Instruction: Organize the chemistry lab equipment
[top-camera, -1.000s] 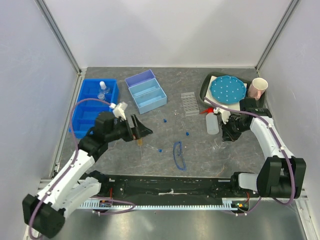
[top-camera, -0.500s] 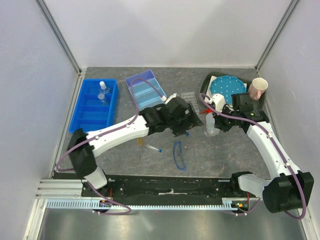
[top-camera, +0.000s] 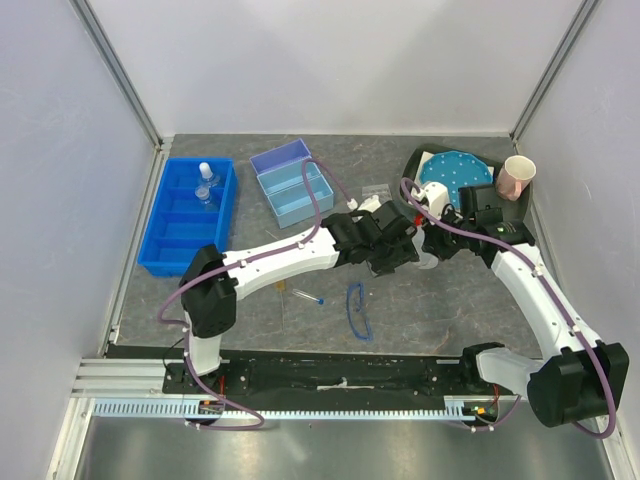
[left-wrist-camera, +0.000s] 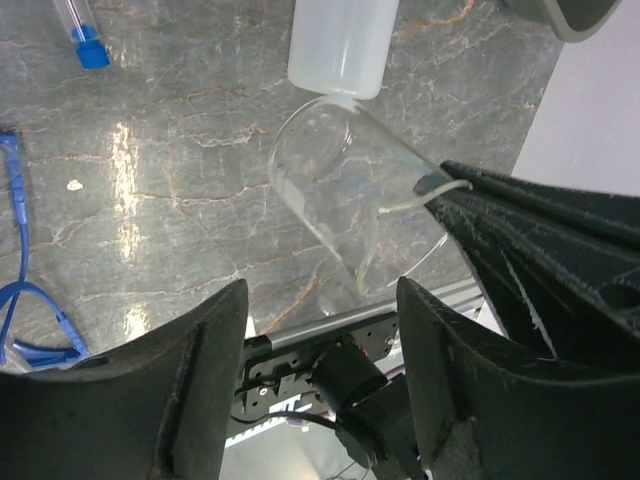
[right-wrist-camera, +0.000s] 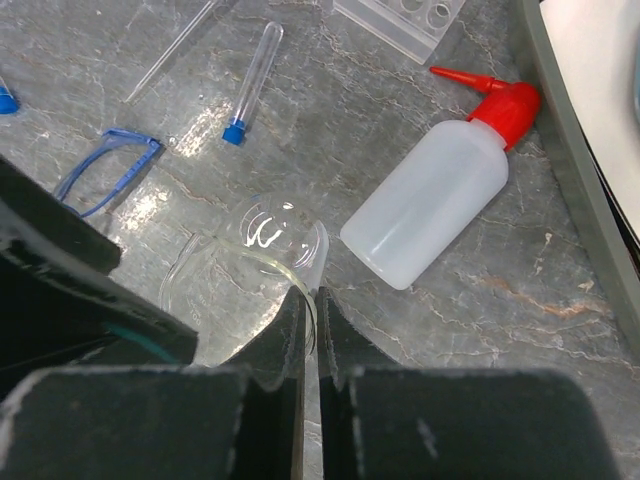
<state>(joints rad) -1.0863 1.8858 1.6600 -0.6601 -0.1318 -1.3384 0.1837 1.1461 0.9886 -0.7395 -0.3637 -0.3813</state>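
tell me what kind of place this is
Likely a mock chemistry bench in a robot test enclosure: grey marbled tabletop, a clear glass beaker, a white plastic squeeze bottle with red nozzle, and a blue plastic compartment tray.

- We take this for a robot test cell dressed as a small chemistry lab: plain white walls (top-camera: 330, 60) on aluminium posts (top-camera: 115, 65) close in a grey marbled tabletop (top-camera: 470, 300).
- At the right pincer (right-wrist-camera: 310, 300) tips lies a clear glass flask (right-wrist-camera: 270, 235). Just beyond it are a white squeeze bottle (right-wrist-camera: 425, 205) and a tube rack (right-wrist-camera: 400, 20).
- Well apart from the left pincer (left-wrist-camera: 320, 295), by the left wall, sits a blue sorting tray (top-camera: 165, 235).
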